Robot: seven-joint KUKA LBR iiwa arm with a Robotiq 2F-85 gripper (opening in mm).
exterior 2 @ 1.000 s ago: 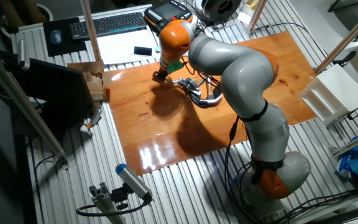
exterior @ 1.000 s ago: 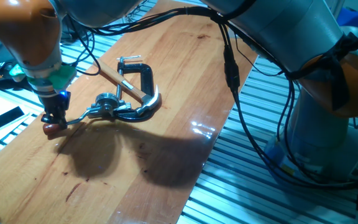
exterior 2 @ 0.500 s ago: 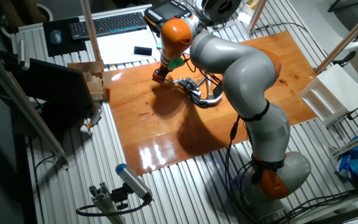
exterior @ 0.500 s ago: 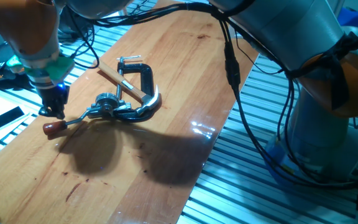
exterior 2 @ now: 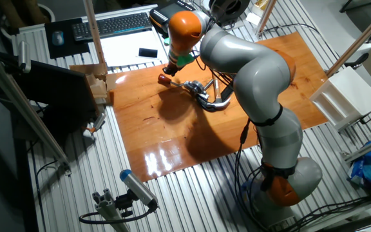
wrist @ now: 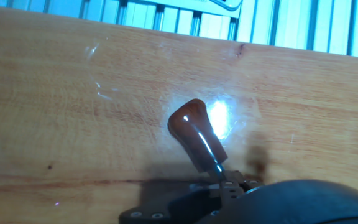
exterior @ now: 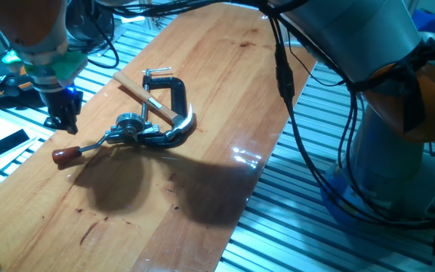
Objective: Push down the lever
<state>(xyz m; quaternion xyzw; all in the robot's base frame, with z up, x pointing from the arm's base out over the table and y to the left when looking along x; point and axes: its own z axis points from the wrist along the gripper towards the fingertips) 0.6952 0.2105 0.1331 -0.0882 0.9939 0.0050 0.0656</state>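
Wooden board [exterior: 202,91] under you, the lever [exterior: 89,146] lies low with its knob [wrist: 194,134] near the wood, gripper [exterior: 65,123] above it, jaws shut, so you risk clipping it sideways.

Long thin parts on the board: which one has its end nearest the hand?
The lever, with its red-brown knob just below the hand; the wooden hammer handle and clamp screw lie farther away.
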